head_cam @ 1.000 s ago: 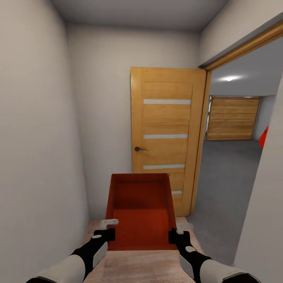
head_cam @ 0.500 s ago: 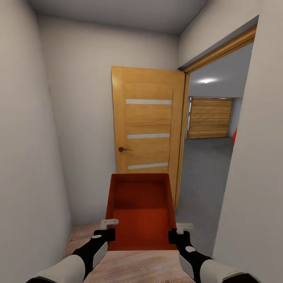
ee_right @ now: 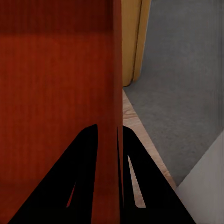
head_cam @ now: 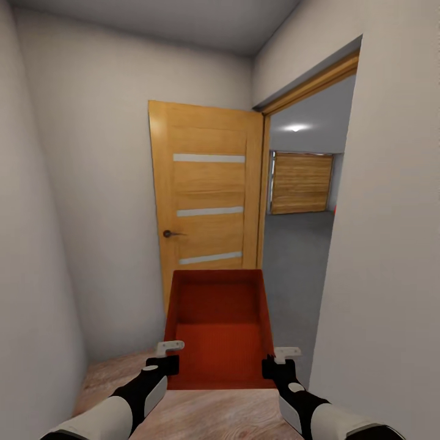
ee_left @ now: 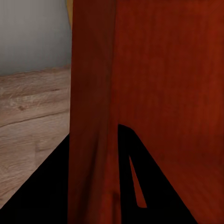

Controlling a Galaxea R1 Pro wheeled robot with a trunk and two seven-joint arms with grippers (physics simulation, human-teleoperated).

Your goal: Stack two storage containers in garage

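I carry one storage container [head_cam: 218, 327] out front, left hand [head_cam: 164, 359] and right hand [head_cam: 276, 360] each pinching a side wall. Turning through the doorway [head_cam: 297, 244], it could clip the open door [head_cam: 205, 195] (tight hallway) and slip.

Storage container [head_cam: 217, 324]: red-orange, matt, finely ribbed walls, plastic-looking. Door [head_cam: 205, 201]: golden wood grain, satin, four pale frosted strips. Near floor [head_cam: 122, 373]: light wood plank, slight sheen. Floor past doorway [head_cam: 293, 256]: dark grey, rough, matt concrete. Walls [head_cam: 91, 183]: plain, smooth, matt
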